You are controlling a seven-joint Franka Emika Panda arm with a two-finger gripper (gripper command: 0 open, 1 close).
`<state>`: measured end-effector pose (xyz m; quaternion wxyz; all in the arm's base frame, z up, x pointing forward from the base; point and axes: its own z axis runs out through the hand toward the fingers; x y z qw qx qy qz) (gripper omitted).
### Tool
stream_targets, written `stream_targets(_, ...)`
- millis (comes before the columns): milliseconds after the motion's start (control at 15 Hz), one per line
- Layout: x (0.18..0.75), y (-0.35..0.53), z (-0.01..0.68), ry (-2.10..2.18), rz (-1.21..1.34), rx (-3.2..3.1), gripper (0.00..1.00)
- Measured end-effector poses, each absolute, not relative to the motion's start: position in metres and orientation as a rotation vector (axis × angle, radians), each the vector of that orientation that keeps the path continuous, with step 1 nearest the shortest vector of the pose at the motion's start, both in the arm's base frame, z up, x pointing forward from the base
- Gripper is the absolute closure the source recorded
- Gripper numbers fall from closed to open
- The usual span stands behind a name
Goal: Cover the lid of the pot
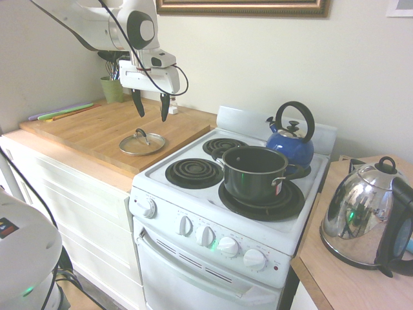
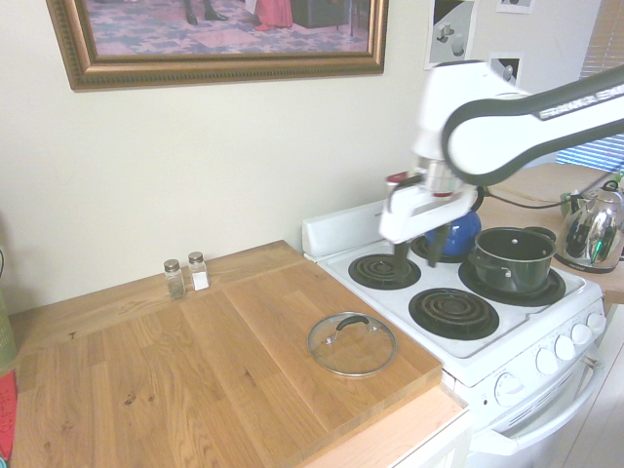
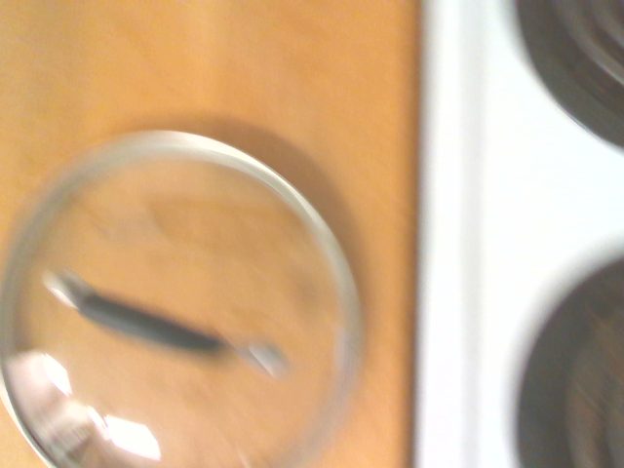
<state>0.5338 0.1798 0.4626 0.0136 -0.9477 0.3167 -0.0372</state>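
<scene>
The glass lid (image 1: pixel 142 143) (image 2: pixel 352 344) with its dark handle lies flat on the wooden counter (image 1: pixel 90 129), close to the stove's edge. It fills the blurred wrist view as a silver-rimmed lid (image 3: pixel 195 244). The black pot (image 1: pixel 255 173) (image 2: pixel 514 258) stands uncovered on the front right burner. My gripper (image 1: pixel 151 108) (image 2: pixel 417 261) hangs open and empty well above the counter, over and a little behind the lid, with its fingers pointing down.
A blue kettle (image 1: pixel 292 139) sits on the back right burner behind the pot. A chrome kettle (image 1: pixel 364 219) stands on the side counter to the right. Bare coil burners (image 1: pixel 193 173) lie between lid and pot. Two shakers (image 2: pixel 185 276) stand by the wall.
</scene>
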Motion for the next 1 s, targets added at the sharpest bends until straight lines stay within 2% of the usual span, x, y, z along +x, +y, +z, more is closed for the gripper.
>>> stream_targets(267,0.572,0.231,0.434,0.653,-0.046,-3.055,0.0)
stream_targets(467,0.579,0.23,0.415,0.375,-0.011,-3.131,0.0)
stream_targets(733,0.574,0.237,0.406,0.053,-0.026,-3.19,0.0)
stream_targets(1000,0.552,0.25,0.387,-0.085,-0.038,-3.207,0.0)
